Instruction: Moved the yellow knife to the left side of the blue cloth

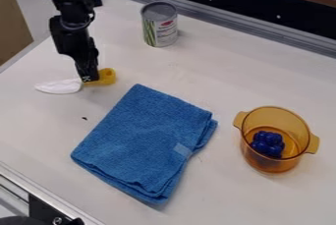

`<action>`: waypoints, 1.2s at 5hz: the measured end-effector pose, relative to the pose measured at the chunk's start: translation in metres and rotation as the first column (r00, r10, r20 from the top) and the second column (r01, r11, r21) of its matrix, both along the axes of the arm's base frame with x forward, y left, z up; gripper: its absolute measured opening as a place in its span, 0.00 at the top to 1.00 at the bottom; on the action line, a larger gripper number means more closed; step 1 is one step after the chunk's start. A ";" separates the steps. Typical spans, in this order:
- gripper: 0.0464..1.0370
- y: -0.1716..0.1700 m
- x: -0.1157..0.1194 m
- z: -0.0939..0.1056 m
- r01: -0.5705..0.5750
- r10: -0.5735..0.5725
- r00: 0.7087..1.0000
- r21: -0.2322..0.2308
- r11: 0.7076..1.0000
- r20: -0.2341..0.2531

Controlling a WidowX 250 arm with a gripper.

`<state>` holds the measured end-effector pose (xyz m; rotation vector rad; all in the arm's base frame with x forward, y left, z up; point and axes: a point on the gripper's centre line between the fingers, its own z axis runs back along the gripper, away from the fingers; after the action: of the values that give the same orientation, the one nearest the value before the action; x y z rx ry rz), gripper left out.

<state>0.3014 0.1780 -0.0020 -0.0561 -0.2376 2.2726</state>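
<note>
The gripper (90, 78) hangs down at the upper left, its tip at the inner end of the knife's yellow handle. The knife (106, 77) lies on the white table with its white blade pointing left and its yellow handle to the right. Part of the handle is hidden behind the gripper, and whether the fingers hold it cannot be told. Below and to the right of the knife, the folded blue cloth (145, 143) lies flat near the middle, apart from it.
A tin can (159, 31) stands at the back, right of the arm. An amber pot (254, 159) with a dark blue cluster (267, 143) inside stands at the right. Metal rails (216, 18) edge the table at the back and lower left.
</note>
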 end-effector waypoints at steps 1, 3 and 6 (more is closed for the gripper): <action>0.08 -0.007 -0.004 -0.001 0.007 -0.008 1.000 -0.047 0.999 -0.025; 0.04 -0.014 0.000 0.035 0.122 -0.120 0.991 -0.035 0.992 0.058; 0.04 -0.075 0.050 0.064 0.739 -0.732 0.667 0.003 0.673 -0.137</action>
<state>0.3518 0.1025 0.0622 0.0214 -0.1701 1.4355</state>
